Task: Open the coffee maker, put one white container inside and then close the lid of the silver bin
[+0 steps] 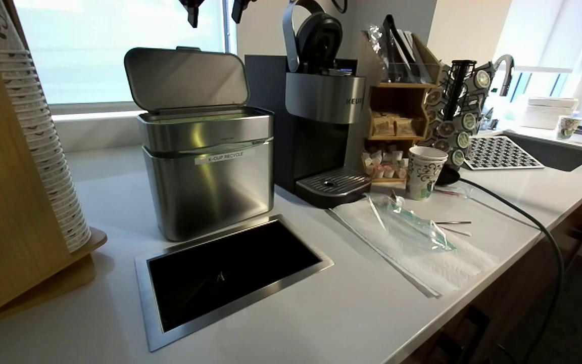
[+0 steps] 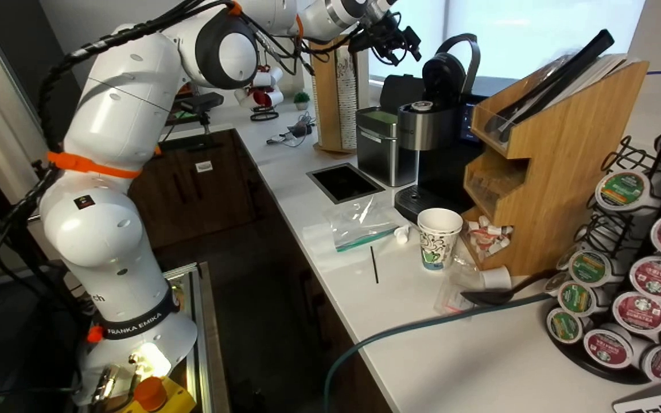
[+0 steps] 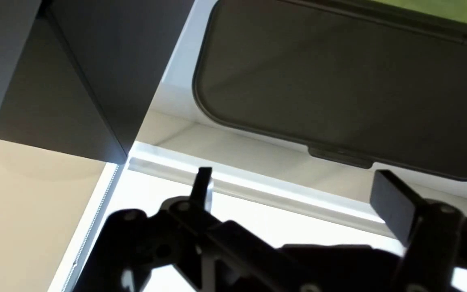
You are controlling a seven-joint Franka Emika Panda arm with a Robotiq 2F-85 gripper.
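Grey lid (image 1: 187, 81): standing raised at the back of the silver bin (image 1: 210, 189), on the counter (image 1: 372, 313). Tool (image 1: 215, 20): higher than the lid, jaws wide apart, holding nothing. Coffee maker (image 1: 316, 107): right of the bin, top raised, coffee pod (image 2: 421, 106) seated inside. Paper cups (image 1: 424, 174): near the coffee maker.

In an exterior view, my black two-fingered claw (image 1: 215, 19) hangs higher than the grey rounded-rectangle lid (image 1: 187, 81), upright at the back of the brushed-steel box-shaped bin (image 1: 210, 187). A steel-framed dark rectangular recess (image 1: 243, 301) lies before that bin; to the bin's right stands the black-and-grey coffee maker (image 1: 323, 100), a round white pod (image 2: 422, 106) at its top. In both exterior views, patterned paper cups (image 1: 425, 177) stand between a white paper towel (image 1: 407, 263) and a tiered wooden organiser (image 2: 571, 166).
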